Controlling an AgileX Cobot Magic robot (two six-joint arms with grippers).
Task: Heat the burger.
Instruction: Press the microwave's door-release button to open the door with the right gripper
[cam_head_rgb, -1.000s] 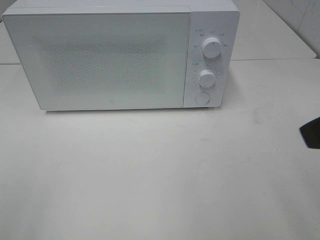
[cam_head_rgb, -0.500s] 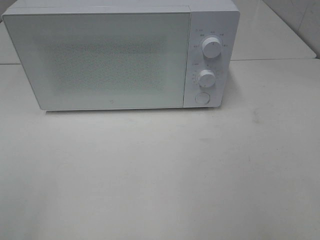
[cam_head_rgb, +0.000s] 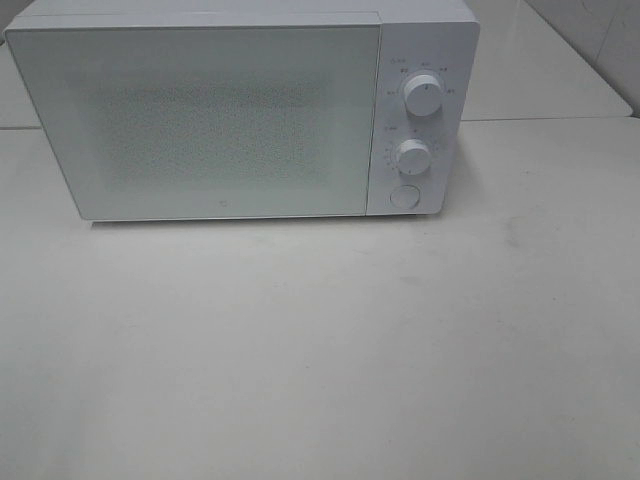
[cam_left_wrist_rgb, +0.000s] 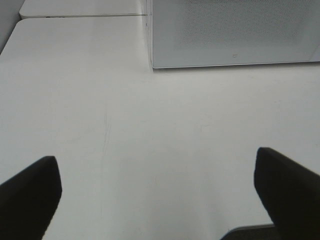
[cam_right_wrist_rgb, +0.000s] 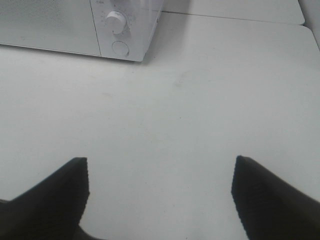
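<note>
Both pairs wide apart, empty: left fingers (cam_left_wrist_rgb: 29, 197), right fingers (cam_right_wrist_rgb: 52, 195).

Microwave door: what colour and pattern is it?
White microwave door, fine dotted mesh in its middle; clearest in exterior high view.

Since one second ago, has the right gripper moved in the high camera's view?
Yes. The right gripper stood at the frame's right edge, right of and below the microwave; it has since withdrawn rightward, out of that view.

White microwave (cam_head_rgb: 240, 110), speckled door (cam_head_rgb: 200, 120); off-white table (cam_head_rgb: 320, 350).
</note>
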